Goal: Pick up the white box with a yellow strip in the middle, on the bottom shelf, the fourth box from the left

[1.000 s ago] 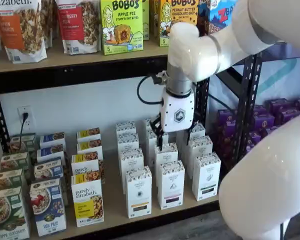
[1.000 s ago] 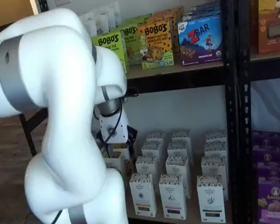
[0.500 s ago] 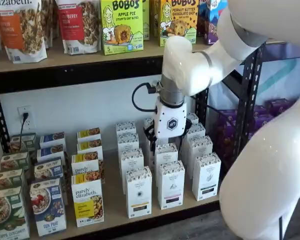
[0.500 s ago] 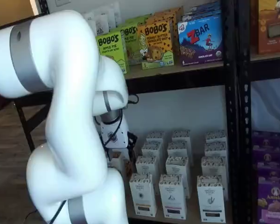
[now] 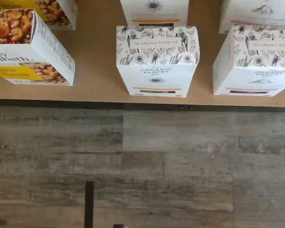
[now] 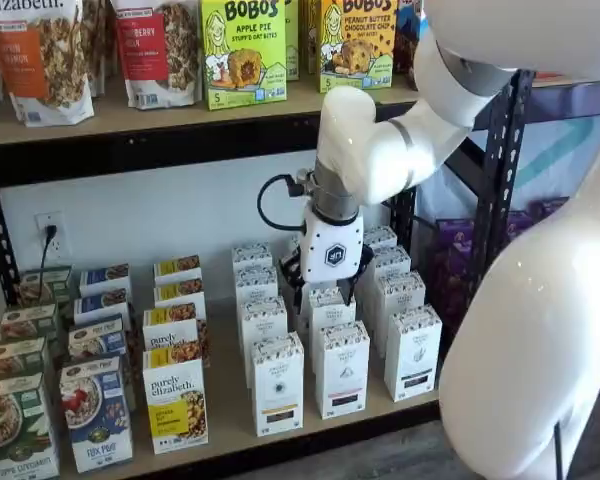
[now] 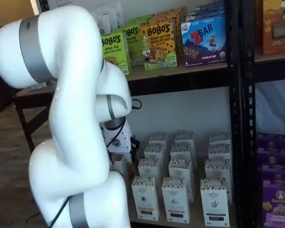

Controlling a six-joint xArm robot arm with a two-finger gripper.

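Wrist view: the white box with a yellow strip is seen ungrasped; the tool state cannot be told.

The robot arm is big, round and shiny white, like smooth fat tubes joined together. Grey bands go around it where the parts meet; one more grey band sits just above the gripper. The gripper has a white boxy body with a small black six-sided badge on its front. Its fingers are black, and little of them shows. A thin black cable curls out in a loop beside the wrist. In a shelf view another black cable hangs down across the white gripper body.
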